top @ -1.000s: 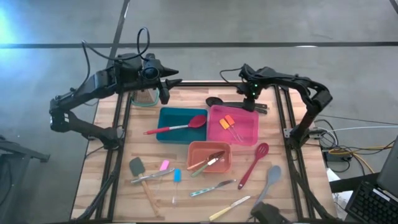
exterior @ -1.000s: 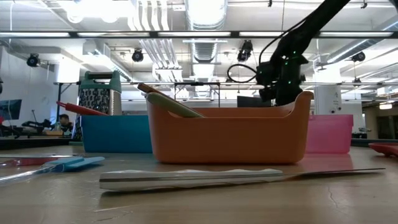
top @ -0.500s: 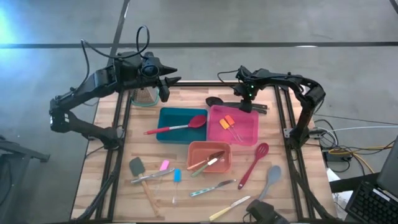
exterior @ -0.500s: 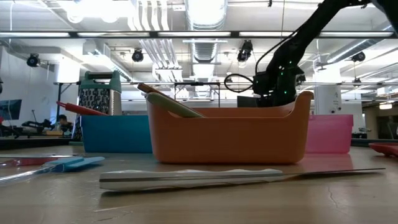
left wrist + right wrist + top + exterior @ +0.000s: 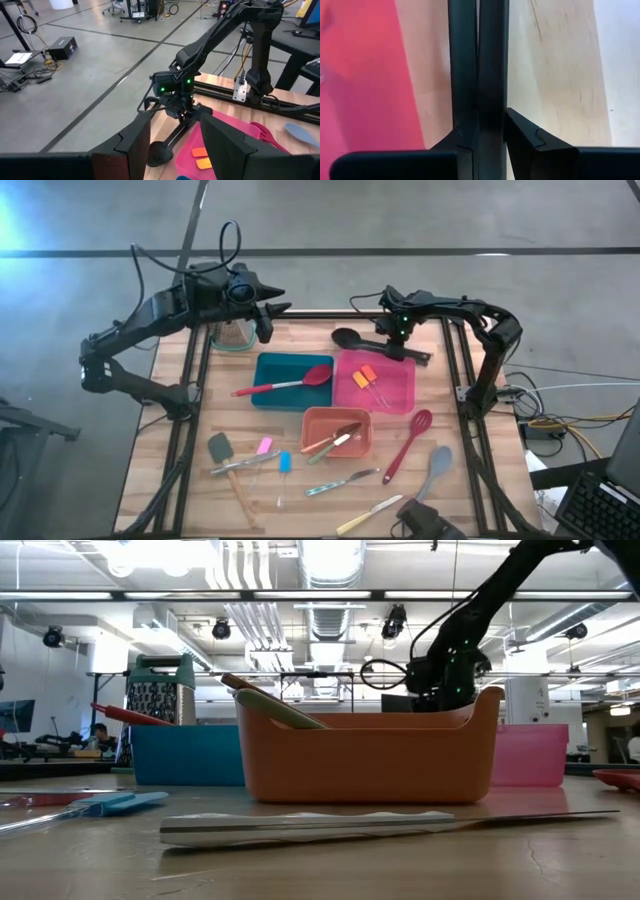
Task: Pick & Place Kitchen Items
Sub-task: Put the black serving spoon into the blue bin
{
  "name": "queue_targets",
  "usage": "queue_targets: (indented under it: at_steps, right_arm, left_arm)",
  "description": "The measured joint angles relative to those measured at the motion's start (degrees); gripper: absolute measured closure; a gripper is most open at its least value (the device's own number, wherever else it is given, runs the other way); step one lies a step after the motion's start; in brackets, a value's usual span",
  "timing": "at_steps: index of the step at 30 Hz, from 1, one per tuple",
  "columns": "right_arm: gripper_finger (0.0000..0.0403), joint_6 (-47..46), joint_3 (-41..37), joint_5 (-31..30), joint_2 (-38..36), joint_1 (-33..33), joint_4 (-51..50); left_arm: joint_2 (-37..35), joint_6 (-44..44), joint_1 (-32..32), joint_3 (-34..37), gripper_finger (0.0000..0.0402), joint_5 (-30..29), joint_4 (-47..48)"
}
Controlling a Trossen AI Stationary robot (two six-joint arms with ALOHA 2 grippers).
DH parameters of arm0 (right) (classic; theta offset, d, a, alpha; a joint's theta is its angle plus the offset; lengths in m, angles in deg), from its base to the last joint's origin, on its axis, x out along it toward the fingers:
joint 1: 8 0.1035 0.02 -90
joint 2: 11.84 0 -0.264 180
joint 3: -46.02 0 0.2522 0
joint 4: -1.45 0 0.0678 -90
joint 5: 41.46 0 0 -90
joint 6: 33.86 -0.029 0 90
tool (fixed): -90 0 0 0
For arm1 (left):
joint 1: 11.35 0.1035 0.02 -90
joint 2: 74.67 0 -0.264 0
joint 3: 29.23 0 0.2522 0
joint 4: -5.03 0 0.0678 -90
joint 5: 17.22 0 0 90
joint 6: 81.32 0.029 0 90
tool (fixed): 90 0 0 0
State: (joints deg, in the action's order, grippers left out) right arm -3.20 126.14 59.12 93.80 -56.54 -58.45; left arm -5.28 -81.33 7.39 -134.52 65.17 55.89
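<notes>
Gripping black spoon (image 5: 352,338): right tool (image 5: 393,343), table's back edge.

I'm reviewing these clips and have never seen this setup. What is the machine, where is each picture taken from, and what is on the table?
Two dark robot arms work at a wooden table. One camera looks straight down, one sits at table height, and one rides on each wrist. The right gripper is down at the far edge, closed on the handle of a black spoon beside the pink tray. The left gripper waits open above the far left corner. Also there: a blue tray with a red spoon, an orange tray, and loose utensils near the front edge.
</notes>
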Motion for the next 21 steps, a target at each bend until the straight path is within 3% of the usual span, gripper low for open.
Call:
queue_targets:
  at_steps: [5,21]
  right_arm:
    - [0.039,-0.33,1.62,-0.21,-1.73,-0.13,-1.99]
    - [0.0392,-3.96,16.08,0.55,-10.63,-0.24,-10.9]
  left_arm:
    - [0.01,0.0,0.0,0.0,0.0223,0.01,-0.02]
    - [0.01,-0.03,0.0,0.0,0.0223,-0.01,0.0]
